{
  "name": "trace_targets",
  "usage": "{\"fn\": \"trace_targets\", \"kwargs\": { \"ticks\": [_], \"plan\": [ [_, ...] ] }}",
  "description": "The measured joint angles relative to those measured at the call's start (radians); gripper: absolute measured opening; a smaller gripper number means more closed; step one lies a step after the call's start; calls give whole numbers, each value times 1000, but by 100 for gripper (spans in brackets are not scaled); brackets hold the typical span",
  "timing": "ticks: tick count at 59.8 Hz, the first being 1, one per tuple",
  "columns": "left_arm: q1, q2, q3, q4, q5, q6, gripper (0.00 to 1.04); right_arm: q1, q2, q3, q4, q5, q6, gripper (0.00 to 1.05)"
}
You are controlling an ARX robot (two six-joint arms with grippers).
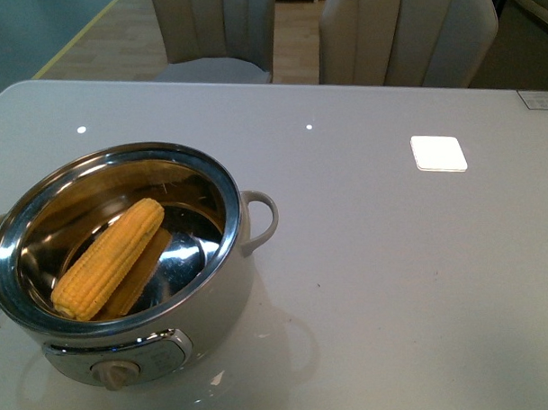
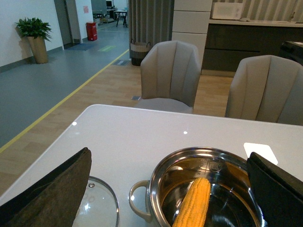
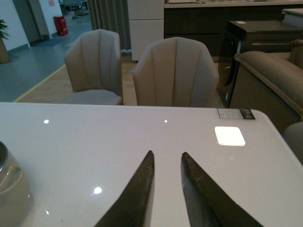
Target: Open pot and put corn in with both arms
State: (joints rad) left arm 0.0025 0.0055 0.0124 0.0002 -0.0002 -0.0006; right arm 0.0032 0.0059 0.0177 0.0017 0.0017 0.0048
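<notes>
The cream-white pot (image 1: 214,306) with steel rim and beige dial stands uncovered at the near left of the table. The yellow corn (image 1: 109,257) lies slanted inside it. In the left wrist view the pot (image 2: 156,189) and corn (image 2: 194,203) sit between the wide-open jaws of my left gripper (image 2: 168,156), which hangs above and holds nothing. My right gripper (image 3: 167,153) is slightly open and empty over bare table to the right of the pot (image 3: 12,189). Neither arm shows in the front view.
A glass lid (image 2: 97,205) lies flat on the table beside the pot's loop handle (image 2: 137,198). Two beige chairs (image 1: 403,29) stand behind the far edge of the white table (image 1: 393,255). A white label (image 3: 235,113) sits at the far right corner.
</notes>
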Motion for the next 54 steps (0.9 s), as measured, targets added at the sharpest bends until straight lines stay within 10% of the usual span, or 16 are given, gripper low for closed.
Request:
{"fn": "trace_targets", "kwargs": {
  "ticks": [21, 54],
  "plan": [
    [0, 0, 0, 0, 0, 0, 98, 0, 0, 0, 0, 0, 0, 97],
    [0, 0, 0, 0, 0, 0, 98, 0, 0, 0, 0, 0, 0, 96]
  ]
}}
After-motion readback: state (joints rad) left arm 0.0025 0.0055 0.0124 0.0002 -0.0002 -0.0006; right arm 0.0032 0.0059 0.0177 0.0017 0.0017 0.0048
